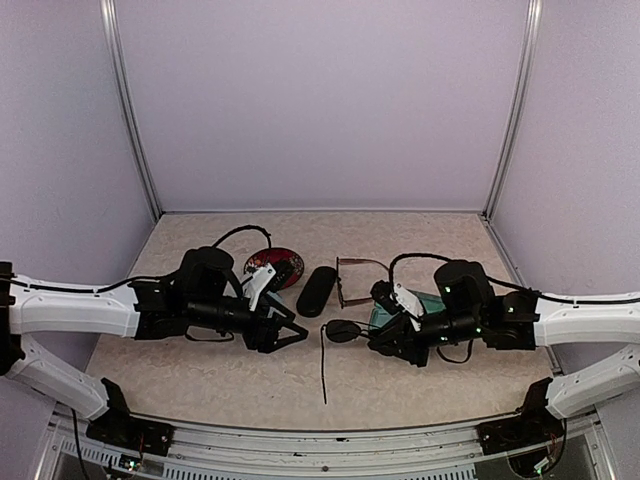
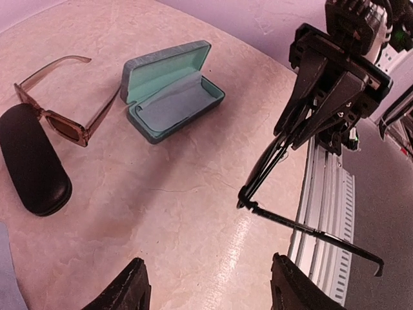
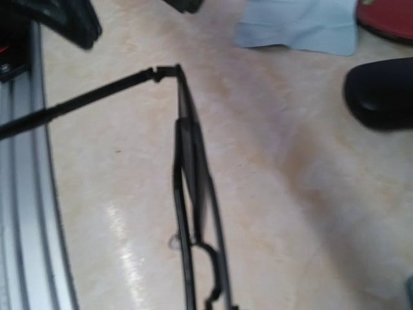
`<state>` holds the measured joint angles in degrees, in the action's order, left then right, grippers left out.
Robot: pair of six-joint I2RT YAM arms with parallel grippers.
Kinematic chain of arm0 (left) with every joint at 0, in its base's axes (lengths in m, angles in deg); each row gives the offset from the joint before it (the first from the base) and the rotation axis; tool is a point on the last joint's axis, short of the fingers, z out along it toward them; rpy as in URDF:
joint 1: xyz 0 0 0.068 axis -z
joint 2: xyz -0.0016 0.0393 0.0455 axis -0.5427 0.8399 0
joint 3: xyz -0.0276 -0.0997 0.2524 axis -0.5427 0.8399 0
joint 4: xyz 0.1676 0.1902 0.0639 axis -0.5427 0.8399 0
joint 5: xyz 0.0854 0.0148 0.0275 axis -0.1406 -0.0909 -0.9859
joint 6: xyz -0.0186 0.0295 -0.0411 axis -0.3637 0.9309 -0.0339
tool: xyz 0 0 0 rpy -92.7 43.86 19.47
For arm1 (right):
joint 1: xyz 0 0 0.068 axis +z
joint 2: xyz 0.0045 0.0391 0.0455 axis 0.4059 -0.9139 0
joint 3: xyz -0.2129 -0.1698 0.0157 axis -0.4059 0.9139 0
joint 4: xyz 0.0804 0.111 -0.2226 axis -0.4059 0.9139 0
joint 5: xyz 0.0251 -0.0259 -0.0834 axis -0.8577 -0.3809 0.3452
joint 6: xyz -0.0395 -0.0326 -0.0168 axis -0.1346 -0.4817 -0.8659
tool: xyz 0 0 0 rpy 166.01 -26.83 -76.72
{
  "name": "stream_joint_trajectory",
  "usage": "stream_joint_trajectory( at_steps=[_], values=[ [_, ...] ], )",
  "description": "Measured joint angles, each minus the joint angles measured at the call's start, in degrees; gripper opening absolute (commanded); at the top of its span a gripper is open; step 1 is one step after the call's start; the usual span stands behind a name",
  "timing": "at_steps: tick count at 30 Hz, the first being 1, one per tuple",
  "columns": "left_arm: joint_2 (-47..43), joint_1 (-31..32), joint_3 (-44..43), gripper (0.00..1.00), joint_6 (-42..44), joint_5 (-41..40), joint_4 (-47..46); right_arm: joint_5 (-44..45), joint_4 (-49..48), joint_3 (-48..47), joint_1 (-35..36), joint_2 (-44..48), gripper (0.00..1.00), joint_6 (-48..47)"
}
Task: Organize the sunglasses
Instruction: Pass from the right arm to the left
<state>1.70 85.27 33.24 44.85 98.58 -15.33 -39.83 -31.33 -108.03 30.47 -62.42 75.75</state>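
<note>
Sunglasses with the black frame point(image 2: 310, 227) sit pinched at the front by the nearly closed right gripper point(image 2: 287, 132), one arm swung out, probably for folding. The left gripper point(image 2: 210, 290) moves beside them, open and empty. The brown sunglasses point(image 2: 64, 126) lie beside the open case point(image 2: 171, 97).

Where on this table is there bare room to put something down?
The back of the table, behind the black case and reddish-brown sunglasses, is bare. So is the near strip, either side of the long arm of the black sunglasses. Between left gripper and right gripper it is crowded.
</note>
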Motion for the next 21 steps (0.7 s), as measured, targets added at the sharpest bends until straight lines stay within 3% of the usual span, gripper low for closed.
stream_joint_trajectory(
  at_steps=[8,21],
  values=[
    [10.62,6.71,-10.47,0.64,8.52,-2.54,4.9,-4.35,0.02,-1.33,-0.22,-4.26,0.15,-0.87],
    [16.35,7.02,-16.09,0.64,14.38,0.66,7.76,-6.75,0.0,-1.57,-0.22,-4.81,0.16,-1.66]
  ],
)
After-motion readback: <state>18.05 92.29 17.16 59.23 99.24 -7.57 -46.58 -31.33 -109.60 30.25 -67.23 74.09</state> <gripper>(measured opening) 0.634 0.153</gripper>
